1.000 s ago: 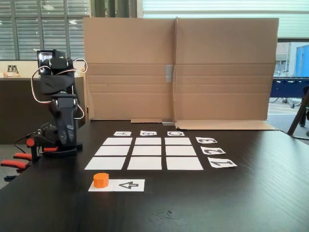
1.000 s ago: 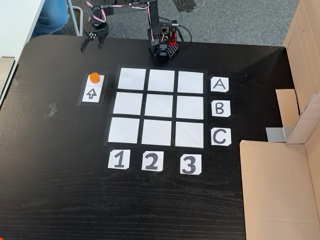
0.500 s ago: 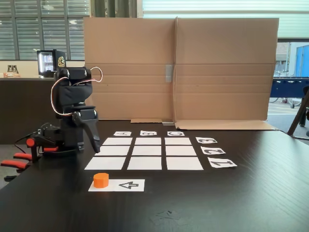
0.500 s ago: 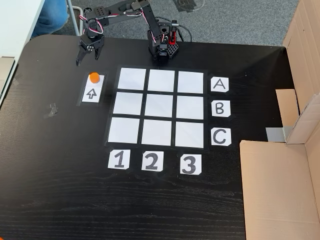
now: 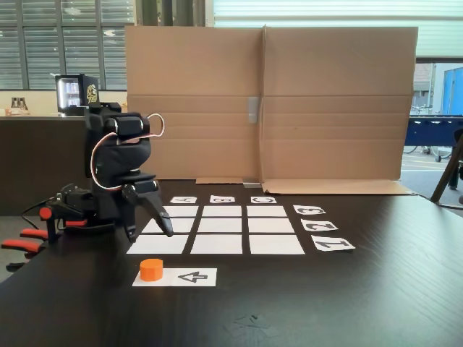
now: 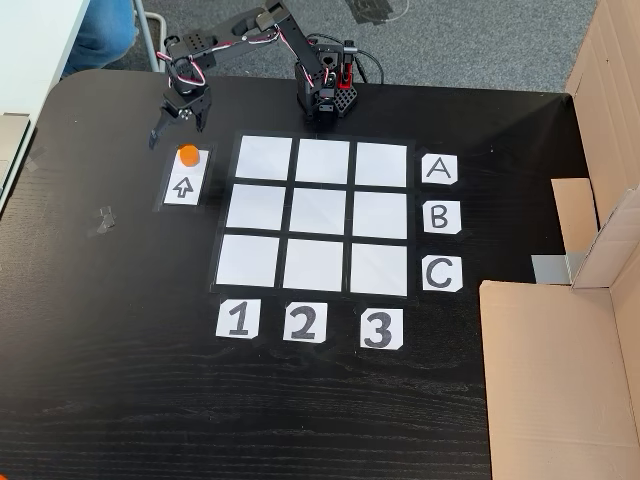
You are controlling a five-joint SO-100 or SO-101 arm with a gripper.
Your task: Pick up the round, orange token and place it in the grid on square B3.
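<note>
- The orange token (image 5: 151,269) sits untouched on the near end of a white paper strip (image 5: 189,277) printed with an arrow, just in front of the grid (image 5: 216,243) on the black table (image 5: 304,311); in the overhead-style fixed view the token (image 6: 188,154) lies beside the grid's column over card "1" (image 6: 238,319).
- The claw (image 5: 150,233) hangs just behind the token, its two fingers spread apart and gripping nothing; the step in hand looks like the approach to the pick, with the token not yet grasped.
- The next move, by judgement, calls for the claw (image 6: 172,131) to come down astride the token and close on it, then carry it across to square B3 (image 6: 381,214), the cell in line with cards "B" (image 6: 441,216) and "3" (image 6: 378,328); the token is small, so a slight misalignment could knock it off the strip.
- Left of the grid the arm's base (image 6: 324,98) stands at the table edge; a folded cardboard screen (image 5: 289,101) walls off the far side, with blinds-covered windows (image 5: 43,43) beyond.
</note>
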